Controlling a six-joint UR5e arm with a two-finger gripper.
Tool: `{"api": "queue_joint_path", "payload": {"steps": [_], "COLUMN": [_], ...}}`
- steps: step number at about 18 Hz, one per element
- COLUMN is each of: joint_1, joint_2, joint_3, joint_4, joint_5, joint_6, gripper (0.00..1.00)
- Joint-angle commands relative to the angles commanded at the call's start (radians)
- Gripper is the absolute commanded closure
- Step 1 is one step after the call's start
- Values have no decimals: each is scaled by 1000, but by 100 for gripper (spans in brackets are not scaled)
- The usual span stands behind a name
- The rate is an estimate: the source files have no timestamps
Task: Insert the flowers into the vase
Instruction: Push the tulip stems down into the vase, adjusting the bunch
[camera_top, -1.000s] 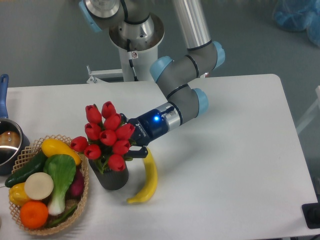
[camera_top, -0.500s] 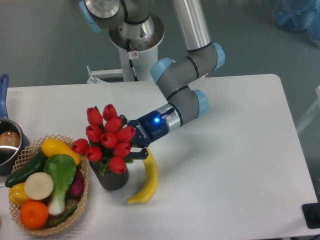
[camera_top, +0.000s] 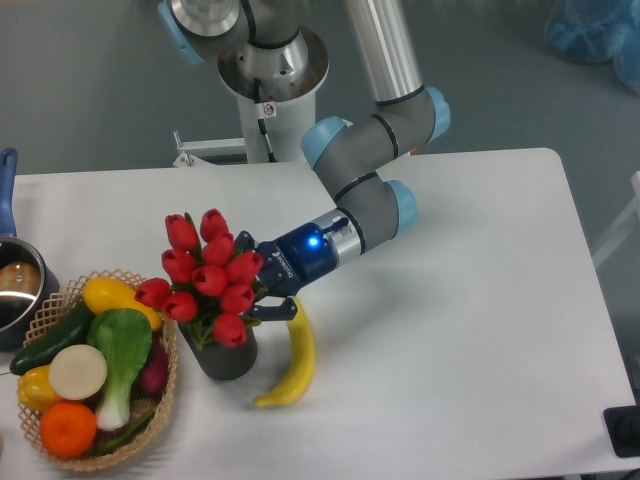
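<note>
The flowers (camera_top: 208, 275), a bunch of glossy red tulip buds with green leaves, stand with their stems down in the vase (camera_top: 229, 358), a dark grey cylinder near the table's front left. My gripper (camera_top: 259, 281) reaches in from the right at the height of the lower buds. Its fingers are partly open. The lower finger (camera_top: 271, 312) shows dark just above the vase's rim, and the upper one is mostly hidden behind the buds. The stems are hidden by the buds and the vase.
A yellow banana (camera_top: 294, 362) lies right beside the vase, under my gripper. A wicker basket (camera_top: 168, 390) of vegetables and fruit touches the vase's left side. A steel pot (camera_top: 14, 290) with a blue handle sits at the left edge.
The bunch has shifted a little to the left over the vase, and its buds lean further from my gripper. The gripper itself has barely moved.
</note>
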Motion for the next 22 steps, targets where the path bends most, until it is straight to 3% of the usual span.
{"api": "queue_joint_path", "payload": {"steps": [5,13,22], "joint_1": [0,0,0], "joint_2": [0,-3,-2], "joint_3": [0,3,3], "joint_4": [2,2,0], "joint_5": [0,0,-2], "joint_6": [0,2,0], "gripper": [58,43,39]}}
